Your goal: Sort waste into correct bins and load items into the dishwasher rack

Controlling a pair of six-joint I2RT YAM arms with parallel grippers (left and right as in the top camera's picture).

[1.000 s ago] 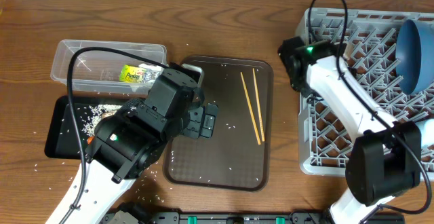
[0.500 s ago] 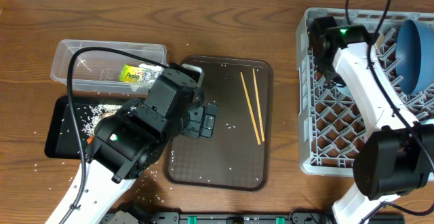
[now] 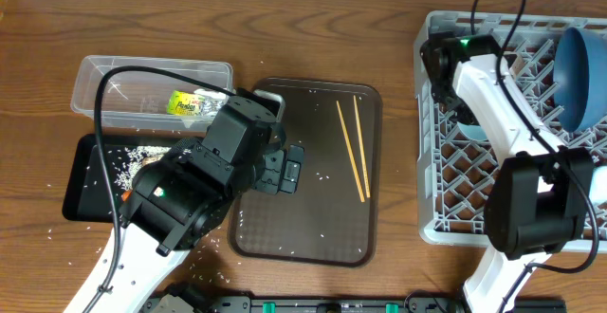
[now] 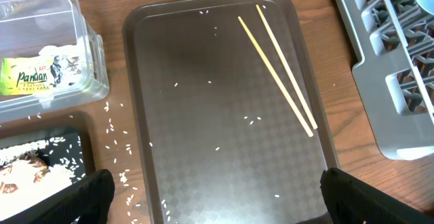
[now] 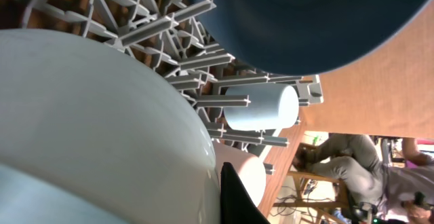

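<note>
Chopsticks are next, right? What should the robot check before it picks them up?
1. The chopsticks lie in plain view on the brown tray: ok.
2. Nothing lies on top of them: ok.
3. The left gripper is open: ok.
4. The right arm is out of the way, over the dishwasher rack: ok.
5. The chopsticks' lower tips are apart from each other: cannot tell.

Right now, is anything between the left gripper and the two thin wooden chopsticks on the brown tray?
Nothing visible. The two thin wooden chopsticks lie bare on the brown serving tray, ahead of the left gripper, its jaws open above the tray. Only scattered rice grains lie between.
</note>
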